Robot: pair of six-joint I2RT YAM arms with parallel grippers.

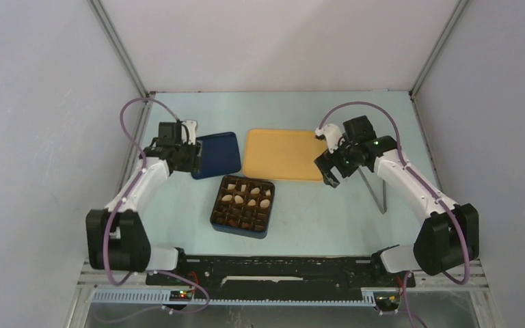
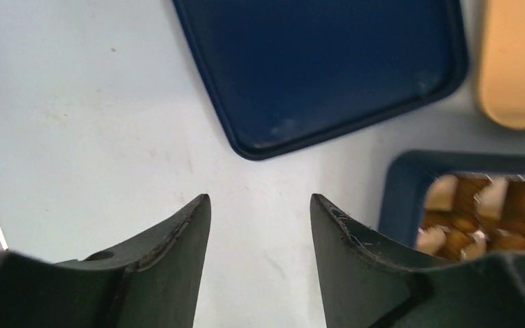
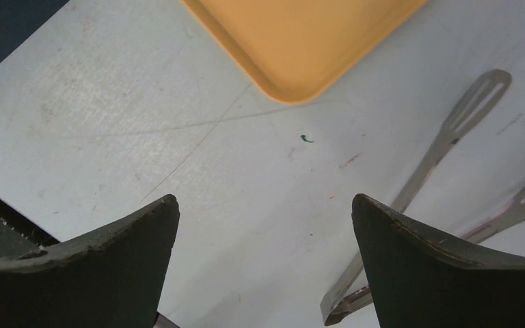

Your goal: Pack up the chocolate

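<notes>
The chocolate, cream-white and dark brown pieces, lies in the cells of the brown gridded insert of the dark blue square box at the table's middle. The left wrist view shows a corner of that box with a cream piece of chocolate at the right edge. My left gripper hovers over bare table by the near left corner of the box's lid, open, with nothing between its fingers. My right gripper is wide open above bare table by the yellow tray's near right corner, holding nothing.
The dark blue lid lies flat behind and left of the box. A yellow tray sits at the back centre. Metal tongs lie on the table under the right arm. Grey walls close in on the table.
</notes>
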